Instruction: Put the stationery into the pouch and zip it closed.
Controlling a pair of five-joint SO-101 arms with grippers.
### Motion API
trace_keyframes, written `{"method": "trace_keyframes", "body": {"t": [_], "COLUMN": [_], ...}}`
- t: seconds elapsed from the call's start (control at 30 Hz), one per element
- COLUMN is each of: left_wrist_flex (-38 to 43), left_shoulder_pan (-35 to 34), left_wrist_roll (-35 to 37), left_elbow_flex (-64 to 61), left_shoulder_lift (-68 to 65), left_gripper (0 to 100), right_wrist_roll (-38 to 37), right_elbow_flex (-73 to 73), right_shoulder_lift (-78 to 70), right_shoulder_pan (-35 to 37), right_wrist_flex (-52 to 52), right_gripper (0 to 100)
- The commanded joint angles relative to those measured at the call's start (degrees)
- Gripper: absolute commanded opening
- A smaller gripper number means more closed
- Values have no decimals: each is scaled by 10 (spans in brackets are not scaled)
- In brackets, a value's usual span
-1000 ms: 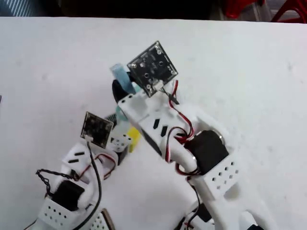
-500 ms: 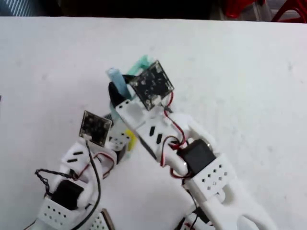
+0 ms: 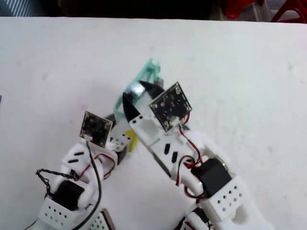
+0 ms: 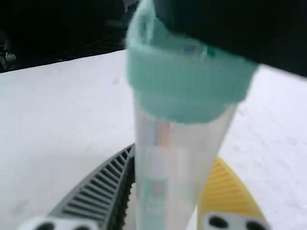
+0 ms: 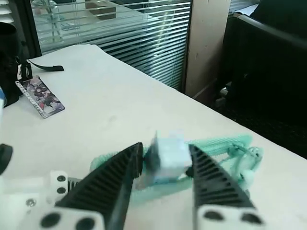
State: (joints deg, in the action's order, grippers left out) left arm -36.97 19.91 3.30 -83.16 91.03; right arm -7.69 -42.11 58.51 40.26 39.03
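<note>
Where both arms meet near the middle of the white surface [image 3: 240, 62]: mint-green, clear plastic zip pouch [image 3: 149, 72], lying with its long axis from 7 o'clock to 1 o'clock in the high view. Near end gripped by the left pincer [image 4: 173, 160], ribbed grey and yellow fingers pressed to either side of the clear wall, with something slim and pale dimly visible inside. Far end free, out toward 1 o'clock.

Right pincer [image 5: 165, 148] clamped on a small pale blue block [image 5: 165, 158], likely an eraser, black fingers tight on both flanks. Poised over the pouch's middle; cannot tell whether touching it. Mint rim just beyond the block, at 12 o'clock from the fingertips.

Right arm in from 5 o'clock, wrist pitched down and aimed toward 11. Left arm low, in from 7 o'clock and aimed toward 1, so nearer the held end.

Probably the insertion step: calls for lining the block up with the pouch's mouth, not made out from here, then feeding it along the length rather than across.
</note>
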Motion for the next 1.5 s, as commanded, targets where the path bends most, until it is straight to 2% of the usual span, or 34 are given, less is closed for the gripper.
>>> {"method": "trace_keyframes", "body": {"t": [0.0,0.23,0.5,0.57,0.7,0.9,1.03,1.2,1.3,1.43,1.47], "left_wrist_flex": [21,21,21,21,21,21,21,21,21,21,20], "left_shoulder_pan": [-19,-15,-14,-14,-14,-14,-14,-14,-14,-14,-14], "left_wrist_roll": [7,7,6,5,4,4,4,4,4,4,4], "left_elbow_flex": [6,4,4,4,4,4,4,4,4,4,5], "left_shoulder_lift": [-2,-2,-2,-2,-2,-2,-2,-2,-2,-2,-2], "left_gripper": [203,203,203,203,203,203,203,203,203,204,206], "right_wrist_roll": [-4,-4,7,66,268,299,342,345,331,300,280], "right_elbow_flex": [18,186,460,515,643,749,753,753,753,749,747], "right_shoulder_lift": [11,-20,-252,-309,-391,-474,-516,-545,-546,-553,-553], "right_shoulder_pan": [-3,-32,-36,-36,-14,51,53,19,24,24,17], "right_wrist_flex": [36,120,372,419,480,553,553,557,568,559,553], "right_gripper": [283,228,212,212,221,406,408,407,324,44,2]}}
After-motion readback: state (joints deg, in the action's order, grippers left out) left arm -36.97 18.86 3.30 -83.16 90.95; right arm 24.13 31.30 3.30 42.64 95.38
